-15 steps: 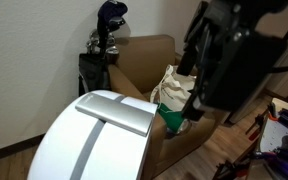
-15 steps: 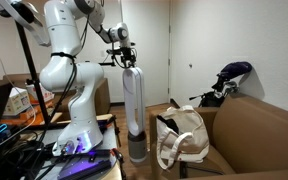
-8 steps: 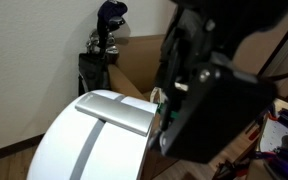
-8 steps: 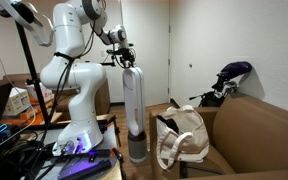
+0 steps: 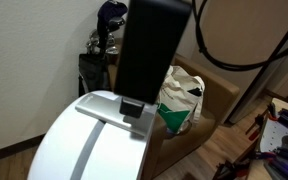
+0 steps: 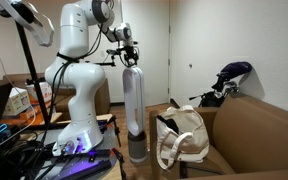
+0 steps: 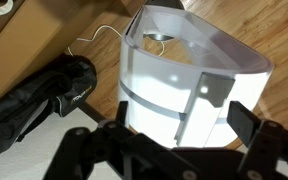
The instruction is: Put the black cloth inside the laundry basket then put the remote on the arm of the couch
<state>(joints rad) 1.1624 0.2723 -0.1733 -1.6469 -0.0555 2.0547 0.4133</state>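
Observation:
My gripper (image 6: 127, 40) hangs just above the top of the tall white tower fan (image 6: 132, 105). In the wrist view the gripper (image 7: 182, 117) is open and empty, its two black fingers (image 7: 244, 120) spread over the fan's translucent white body (image 7: 184, 75). The black golf bag is beside the fan at the left of the wrist view. In an exterior view the fan's rounded white top (image 5: 89, 140) fills the foreground and the black gripper body (image 5: 152, 50) hangs over it. The remote is on top of the fan.
A brown couch (image 6: 259, 130) stands at the right with a white tote bag (image 6: 182, 140) at its arm; the bag also shows in an exterior view (image 5: 179, 100). A golf bag (image 6: 229, 80) stands behind the couch. The robot's base (image 6: 74, 130) is beside the fan. The floor is wood (image 7: 274, 30).
The arm has swung across an exterior view, and the gripper has shifted slightly to stand over the top of the fan. The bag and couch have not moved.

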